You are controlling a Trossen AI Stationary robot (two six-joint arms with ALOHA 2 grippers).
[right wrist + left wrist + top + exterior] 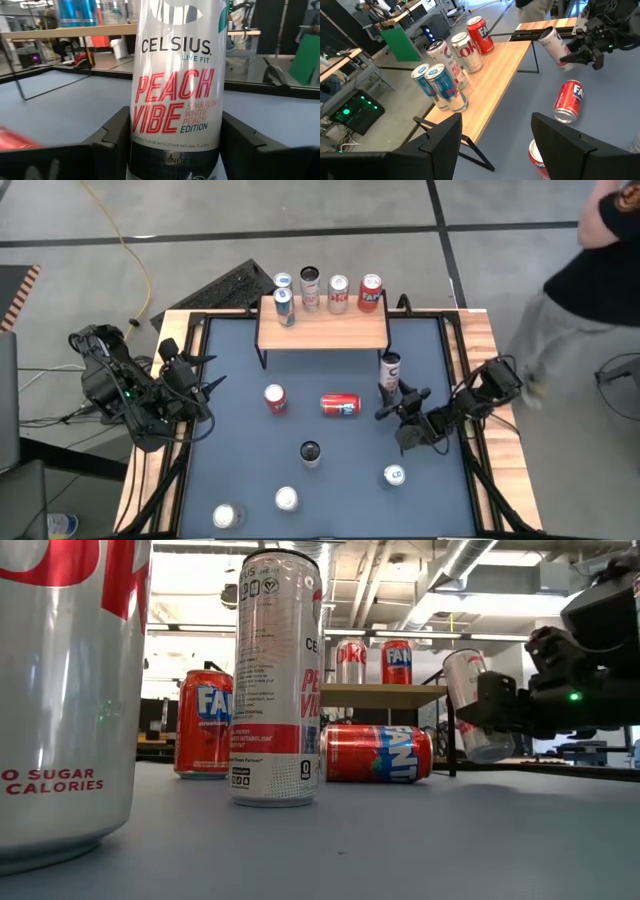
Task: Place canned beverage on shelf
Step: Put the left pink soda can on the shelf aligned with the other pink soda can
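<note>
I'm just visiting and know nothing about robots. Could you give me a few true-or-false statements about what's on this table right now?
1. The right gripper holds a tall Celsius can. True.
2. The wooden shelf has no cans on it. False: five cans stand along its back edge.
3. A red Fanta can lies on its side on the mat. True.
4. The left gripper grips a can. False: its fingers are open and empty, at the table's left edge.

My two arms are dark, jointed assemblies with exposed black cabling. My left claw [495, 145] has flat, angular matte-black fingers. A small green indicator light shows on each arm's wrist housing.
</note>
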